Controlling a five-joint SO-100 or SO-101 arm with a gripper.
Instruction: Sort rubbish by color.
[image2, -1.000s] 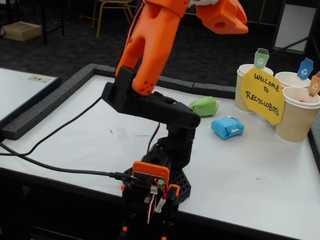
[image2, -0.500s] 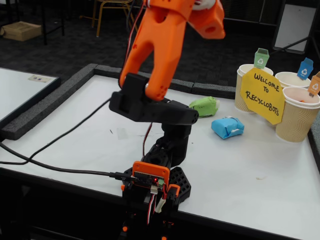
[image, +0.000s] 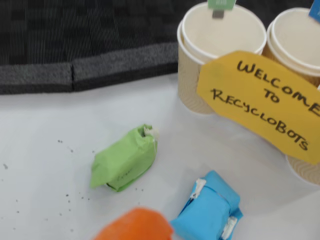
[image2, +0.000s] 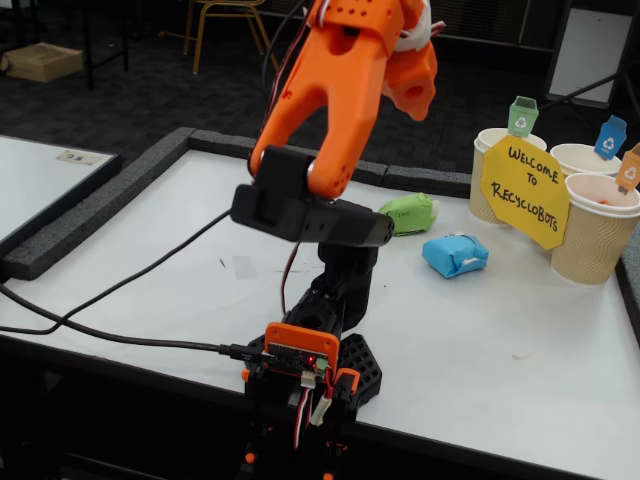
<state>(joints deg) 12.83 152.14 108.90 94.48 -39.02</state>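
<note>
The orange gripper (image2: 412, 70) hung high above the white desk (image2: 500, 330); whether its jaws were parted could not be told. The crumpled green paper wad (image: 124, 158) and crumpled blue paper wad (image: 209, 210) lay near the desk's far edge, beside the beige ribbed cups (image2: 597, 232).

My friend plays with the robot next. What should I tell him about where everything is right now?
Gripper: raised high above the table; whether its jaws are parted can't be told, and nothing can be seen in it.
Green wad: on the table beside the cups, untouched.
Blue wad: on the table just in front of the green one, nearer the yellow sign.
Orange wad: something orange shows inside the orange-flag cup, probably it.
Done: orange, most likely.
Left: green into the green-flag cup, blue into the blue-flag cup.
</note>
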